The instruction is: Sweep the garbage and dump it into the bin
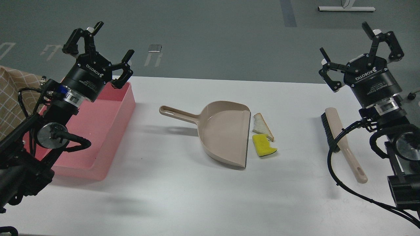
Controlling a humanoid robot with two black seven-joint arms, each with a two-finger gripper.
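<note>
A: Since both hands hang clear of the table, where would you start?

B: With the right gripper (357,54). Its fingers are spread and hold nothing. Just past it, at about seven o'clock, lies the brush (341,142), bristles toward eleven, handle tip toward five. I judge the first step is taking that handle near its middle, so the bristles stay level.

A: And the left gripper (98,52)?

B: Also spread wide and empty, hovering over the far end of the pink bin (111,131). The dustpan (226,134) sits at its four o'clock, well apart, handle pointing toward the bin. It should pinch that handle and press the lip flat.

A: The garbage?

B: The bread wedge (261,126) and yellow sponge chunk (263,146) lie just beside the pan's open edge, at three o'clock from it, between the pan and the brush. A short stroke toward nine o'clock should do. The risk, I think, is the pan sliding away or the light sponge skipping over the lip.
</note>
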